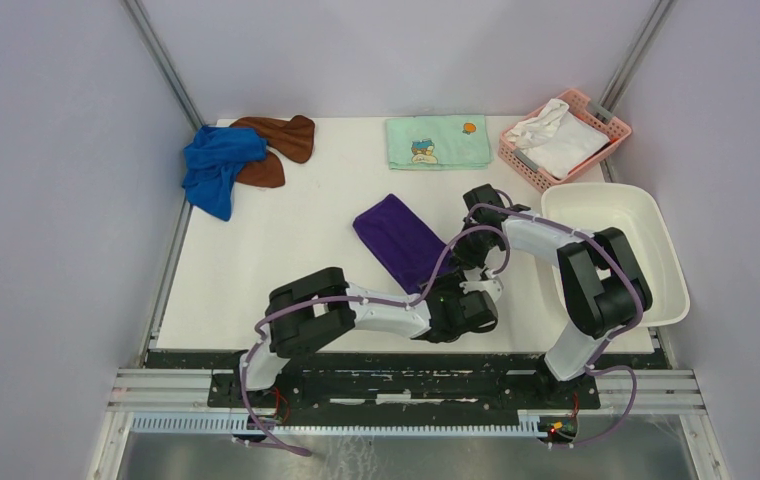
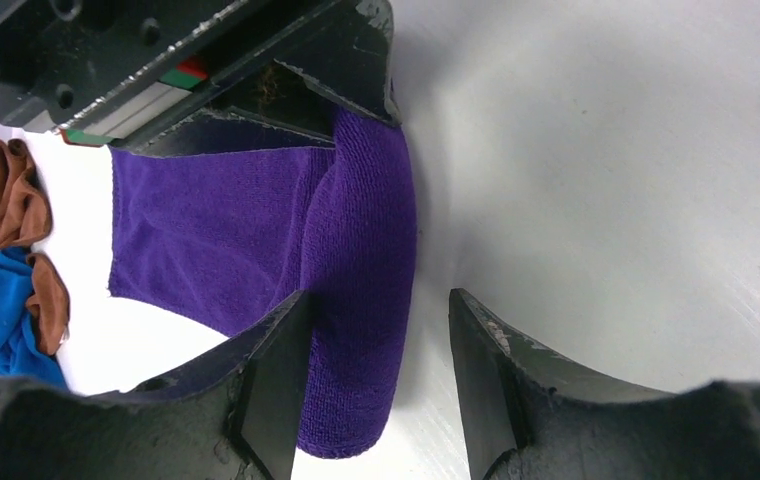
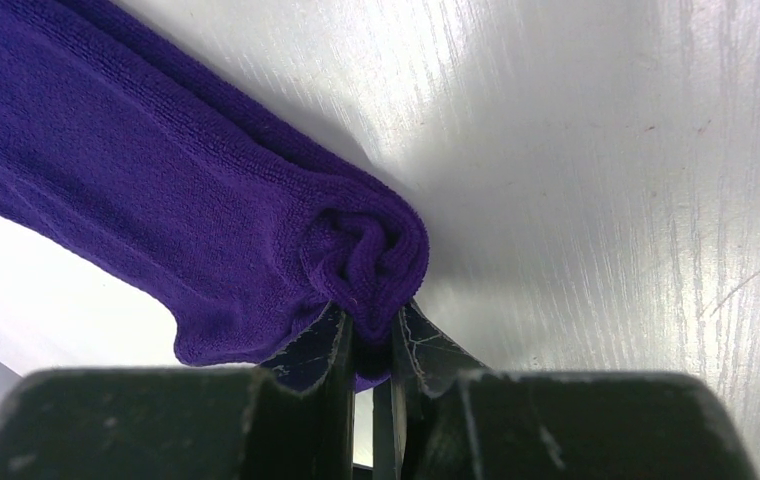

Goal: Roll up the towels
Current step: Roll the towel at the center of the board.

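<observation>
The purple towel (image 1: 396, 238), a soft terry cloth with a fine ribbed nap, is laid flat near the middle of the white bench (image 1: 256, 270). Its long axis is set on a diagonal, from far left to near right. The near-right end has been turned over into a plump, rounded roll that lies across that axis, while the rest of the strip is spread flat.

In the right wrist view one end of the roll is seen as a tight spiral of folds, and the right gripper (image 3: 368, 312) is clamped on it. The left gripper (image 2: 376, 320) is held with its fingers apart astride the roll; one finger is pressed to the cloth and a gap is left at the other.

At the far left corner the blue towel (image 1: 214, 165) is heaped in crumpled folds, partly over the rust-brown towel (image 1: 281, 138). A pale green printed towel (image 1: 438, 141) is spread flat at the far edge. A pink slatted basket (image 1: 526, 168) holding a white cloth (image 1: 556, 135) is set at the far right, and a white tub (image 1: 656, 250) is placed near it, beside the right arm.
</observation>
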